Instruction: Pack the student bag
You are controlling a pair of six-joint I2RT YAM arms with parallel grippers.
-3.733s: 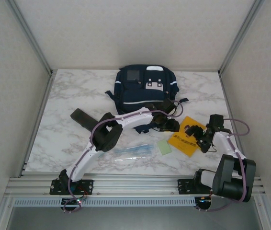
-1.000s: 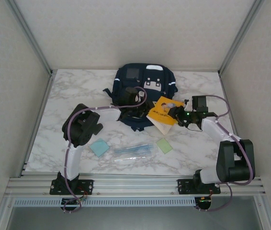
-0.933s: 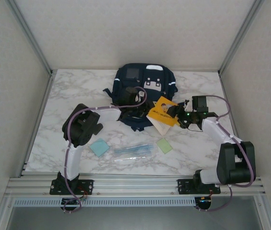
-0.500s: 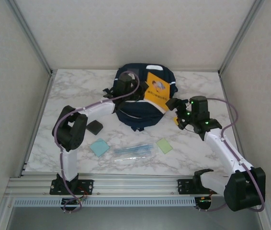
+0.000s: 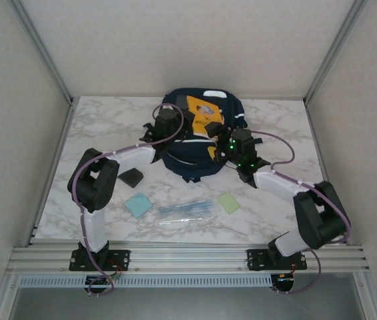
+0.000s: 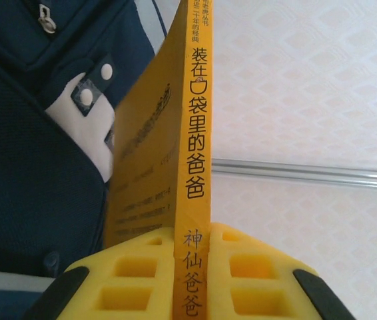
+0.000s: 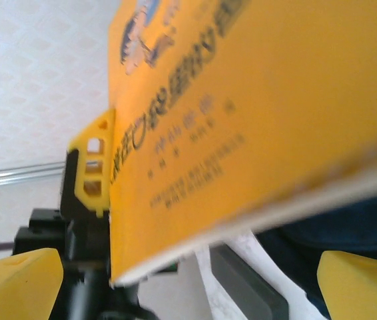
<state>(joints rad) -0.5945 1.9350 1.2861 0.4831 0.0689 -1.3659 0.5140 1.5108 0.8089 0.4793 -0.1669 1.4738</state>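
The student bag [image 5: 192,150], dark navy with white and grey patches, lies at the back centre of the table. A yellow book [image 5: 202,110] stands on edge above it. My left gripper [image 5: 183,120] is shut on the book. In the left wrist view its yellow fingers [image 6: 135,280] clamp the printed spine of the book [image 6: 192,133], with the bag [image 6: 35,173] to the left. My right gripper [image 5: 218,137] hangs open just right of the book. In the right wrist view the book [image 7: 255,93] is above the wide-apart fingertips [image 7: 15,280], untouched, and the bag [image 7: 355,227] is below.
In front of the bag lie a small black block [image 5: 132,177], a light blue square [image 5: 138,205], a clear packet of pens [image 5: 185,210] and a pale green square [image 5: 228,202]. Grey walls with metal rails [image 5: 48,60] close the table on three sides.
The book has gone from the table, beside the bag, to the left gripper, above the bag. The right gripper opened and its arm swung left towards the bag.
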